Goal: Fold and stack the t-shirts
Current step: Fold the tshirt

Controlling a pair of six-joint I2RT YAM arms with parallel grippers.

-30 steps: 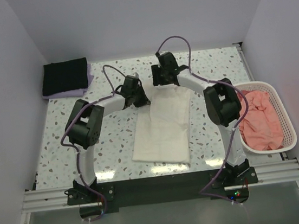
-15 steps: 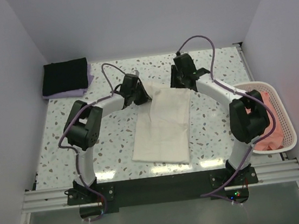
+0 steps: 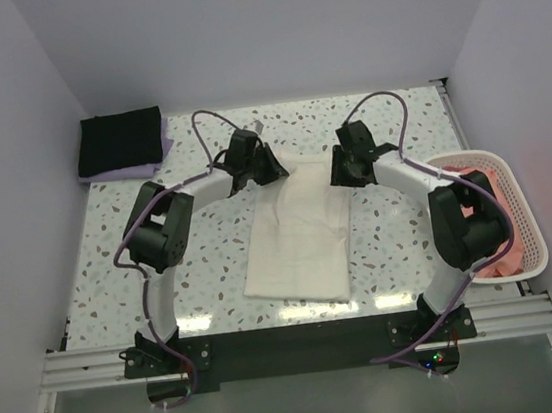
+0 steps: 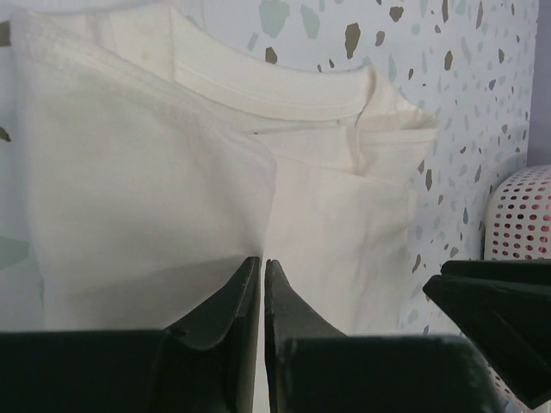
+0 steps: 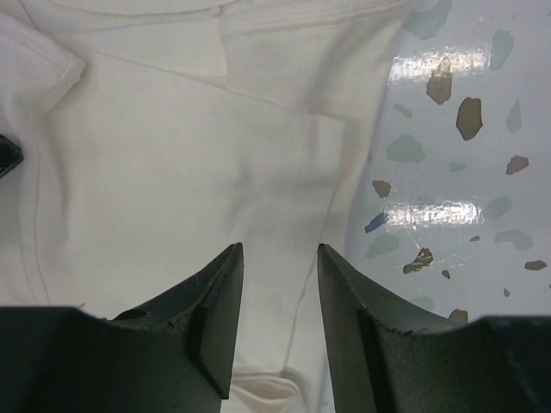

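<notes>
A speckled table [image 3: 213,265] was enclosed by plain pale walls. From above, the cream shirt [image 3: 300,239] was seen lying at the centre as a long narrow panel, its collar end at 12 o'clock. The left gripper [image 3: 269,167] was set at the shirt's 11 o'clock corner and the right gripper [image 3: 337,172] at its 1 o'clock corner. A black tee [image 3: 119,140] was stacked on a lavender tee [image 3: 121,172] at 10 o'clock, and a pink tee [image 3: 498,184] was left in the basket [image 3: 532,236] at 3 o'clock.

In the left wrist view, the jaws were nearly closed, with only a slit between them, low over the shirt. Whether cloth was pinched could not be told.

In the right wrist view, the jaws were parted above the shirt's edge, with nothing between them.

The step was judged to be the end-to-end fold. For a clean result, both far corners should be pinched through every layer, lifted level and together, and carried toward 6 o'clock so that the edges are met squarely.
</notes>
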